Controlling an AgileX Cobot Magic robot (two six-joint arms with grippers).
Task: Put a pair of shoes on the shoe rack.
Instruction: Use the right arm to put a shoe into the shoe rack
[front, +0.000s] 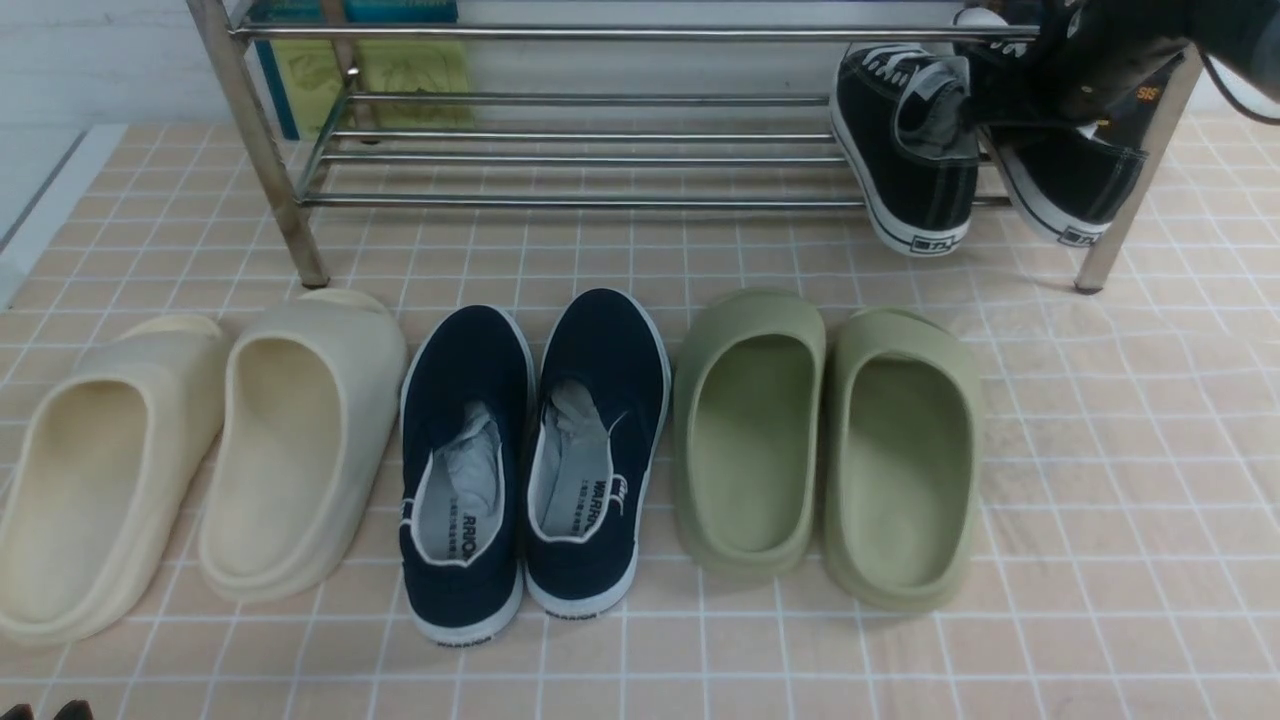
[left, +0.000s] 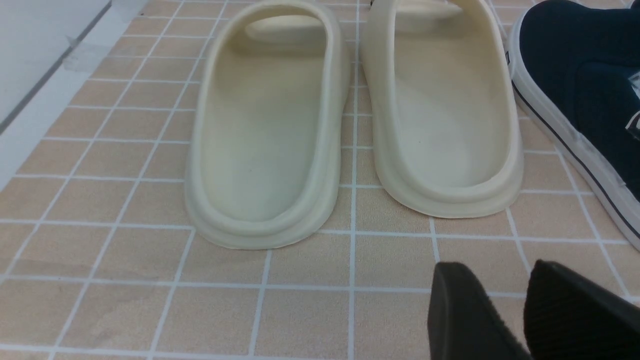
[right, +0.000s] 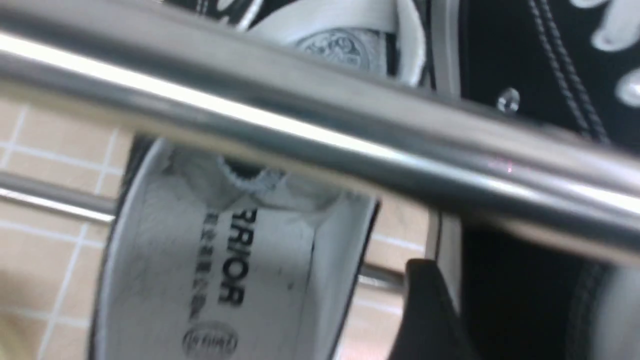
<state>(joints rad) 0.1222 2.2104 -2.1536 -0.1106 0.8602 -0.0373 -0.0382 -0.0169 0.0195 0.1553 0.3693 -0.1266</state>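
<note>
"WARRIOR" marks a navy slip-on insole (front: 590, 500), "RRIOR" a black sneaker insole (right: 230, 270).

Light is bright, even and diffuse from above. In the front view the shoe rack (front: 560, 200) tubes carry thin white glints, and the green slippers (front: 750, 440) cast only soft, short shadows toward the table's near edge. The left wrist view is sharp, with the cream slippers (left: 265, 140) slightly washed out. The right wrist view is blurred: 1 close rack tube bears a broad glare streak, and the black sneaker (right: 225, 270) insole print is smeared.
</note>
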